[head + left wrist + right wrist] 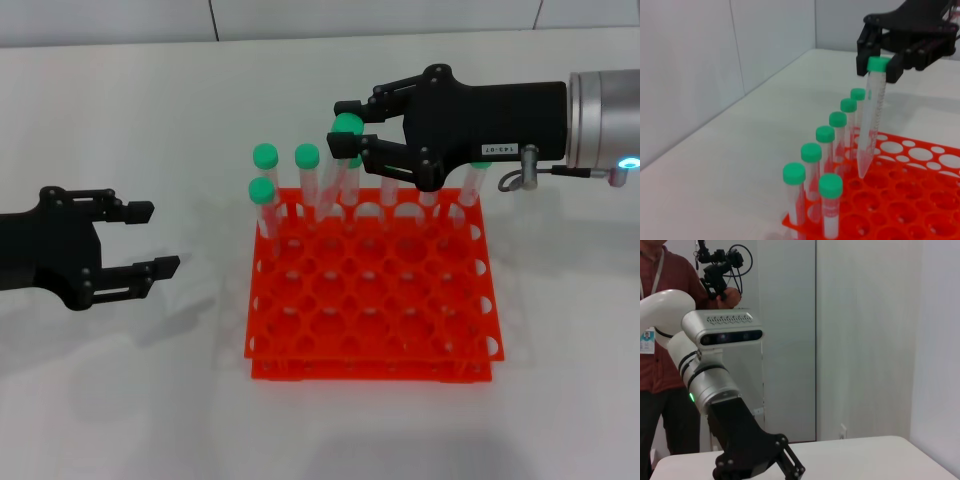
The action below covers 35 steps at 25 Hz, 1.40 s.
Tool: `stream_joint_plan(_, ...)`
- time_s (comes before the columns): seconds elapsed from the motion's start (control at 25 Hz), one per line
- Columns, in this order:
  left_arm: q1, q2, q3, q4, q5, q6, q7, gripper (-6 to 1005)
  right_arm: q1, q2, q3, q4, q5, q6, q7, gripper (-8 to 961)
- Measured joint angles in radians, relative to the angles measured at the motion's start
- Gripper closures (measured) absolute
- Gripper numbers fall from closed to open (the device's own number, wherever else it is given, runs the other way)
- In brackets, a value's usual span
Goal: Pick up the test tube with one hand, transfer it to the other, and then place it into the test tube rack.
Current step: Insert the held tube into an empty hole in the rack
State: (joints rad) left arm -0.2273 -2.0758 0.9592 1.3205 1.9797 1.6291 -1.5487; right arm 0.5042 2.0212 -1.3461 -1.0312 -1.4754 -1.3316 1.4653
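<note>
My right gripper, the black one with a white label, is shut on the green cap of the test tube. The tube hangs nearly upright over the far part of the orange-red test tube rack, its pointed tip just at the top tier's holes. In the left wrist view the same gripper shows from the side above the rack. My left gripper, plain black, stands open and empty to the left of the rack, low over the table.
Several other green-capped tubes stand in the rack's far row and far-left corner, close beside the held tube. The white table surrounds the rack. A person stands behind my left arm in the right wrist view.
</note>
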Motion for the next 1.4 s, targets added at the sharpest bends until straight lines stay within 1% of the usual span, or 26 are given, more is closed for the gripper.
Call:
stream_joint_plan(0.36,-0.010,0.000,-0.001,-0.041,0.046,-0.008,-0.003,356,0.001,0.001,-0.028,0.001,0.016,0.022,0.000,674)
stream_joint_plan(0.64,-0.041,-0.001,0.000,-0.117,0.088,-0.015,-0.001,356,0.007,0.001,-0.050,0.004,0.028,0.050,-0.003,673)
stream_joint_plan(1.08,-0.051,-0.002,0.001,-0.122,0.094,-0.017,0.007,356,0.036,0.001,-0.082,0.047,0.030,0.093,-0.003,671)
stream_joint_plan(1.24,-0.051,-0.002,0.004,-0.122,0.094,-0.017,0.008,355,0.040,0.002,-0.114,0.057,0.031,0.125,-0.003,671)
stream_joint_plan(1.4,-0.051,-0.002,0.005,-0.122,0.094,-0.017,0.010,355,0.041,0.002,-0.121,0.066,0.031,0.135,-0.005,670)
